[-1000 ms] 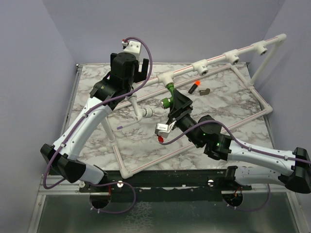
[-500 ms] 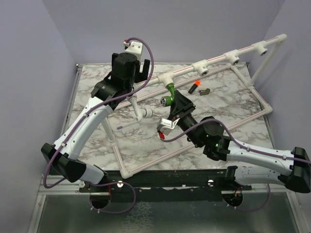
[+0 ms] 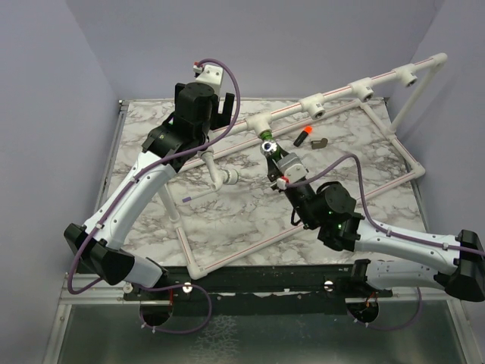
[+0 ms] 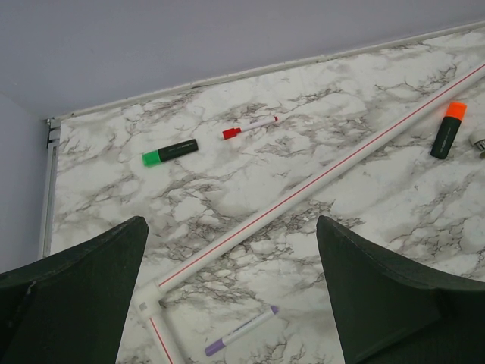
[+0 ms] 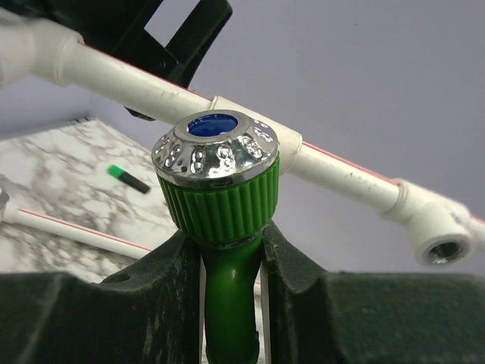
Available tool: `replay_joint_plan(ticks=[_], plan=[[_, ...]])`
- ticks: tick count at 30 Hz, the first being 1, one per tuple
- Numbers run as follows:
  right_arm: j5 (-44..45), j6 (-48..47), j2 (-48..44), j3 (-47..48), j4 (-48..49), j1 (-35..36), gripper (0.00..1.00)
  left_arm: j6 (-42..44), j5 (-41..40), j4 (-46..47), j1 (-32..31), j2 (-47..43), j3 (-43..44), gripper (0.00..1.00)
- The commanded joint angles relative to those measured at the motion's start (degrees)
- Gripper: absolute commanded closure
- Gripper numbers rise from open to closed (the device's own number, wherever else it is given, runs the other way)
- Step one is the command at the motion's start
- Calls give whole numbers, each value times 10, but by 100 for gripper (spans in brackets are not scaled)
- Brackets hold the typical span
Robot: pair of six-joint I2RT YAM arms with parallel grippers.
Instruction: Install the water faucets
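Nearest, right gripper: clamped on the green stem of the water faucet, one finger on either side.
Faucet: upright, chrome-capped knob on top, just in front of a tee.
White pipe rail: crossing behind the knob.
Left gripper: spread wide, holding nothing, above the marble table.
Farthest: green marker, red marker.

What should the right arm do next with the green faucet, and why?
Probably twist the green faucet into the tee socket. The right gripper has its jaws shut on its neck below the knob, and from above its far end sits at that socket, though I cannot tell whether it is seated.
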Motion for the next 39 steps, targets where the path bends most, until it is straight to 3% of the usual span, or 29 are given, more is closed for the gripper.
replay_joint_plan(ticks=[1, 16, 27, 33, 39], plan=[[31, 232, -1, 7, -27, 6, 99, 2, 7, -18, -7, 6, 1, 6], [142, 708, 10, -19, -16, 6, 100, -5, 2, -17, -7, -8, 3, 6], [161, 1079, 7, -4, -134, 5, 100, -6, -6, -8, -9, -26, -11, 6], [126, 1190, -17, -50, -102, 5, 99, -5, -5, -3, -12, -32, -18, 6], [110, 1171, -33, -46, -119, 5, 99, -4, -6, 0, -14, -32, -19, 6]])
